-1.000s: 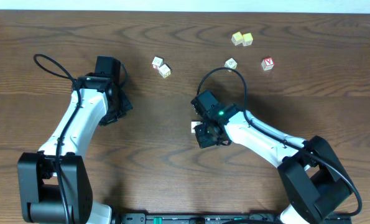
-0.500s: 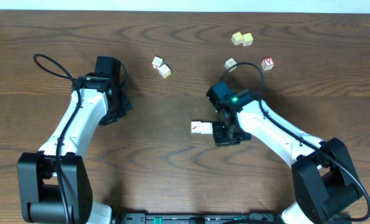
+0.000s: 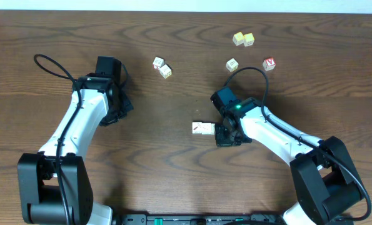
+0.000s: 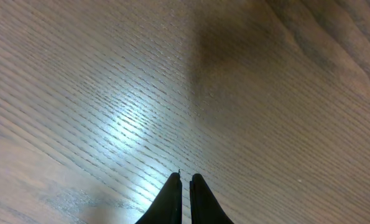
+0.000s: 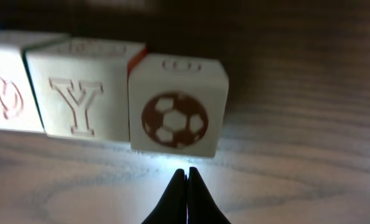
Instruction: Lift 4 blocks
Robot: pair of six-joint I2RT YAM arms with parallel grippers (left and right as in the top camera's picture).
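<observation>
A short row of whitish blocks (image 3: 202, 129) lies on the table in the overhead view. In the right wrist view three of them stand side by side: a soccer-ball block (image 5: 177, 112), a block with a red letter Y (image 5: 79, 97), and a block with a reddish drawing (image 5: 7, 93) cut off by the left edge. My right gripper (image 5: 186, 170) is shut and empty, low over the table just in front of the soccer-ball block; from overhead the right gripper (image 3: 218, 132) sits at the row's right end. My left gripper (image 4: 183, 177) is shut over bare wood, far from the row.
Loose cubes lie toward the back: a pair (image 3: 162, 67) left of centre, one (image 3: 232, 64) behind the right arm, two yellowish cubes (image 3: 243, 39), and a red-bordered cube (image 3: 269, 64). The left gripper (image 3: 124, 107) rests at the left of the table.
My right gripper, which was over the row of blocks, has moved right and now sits beside it, so more of the row shows. The left arm has not moved.
</observation>
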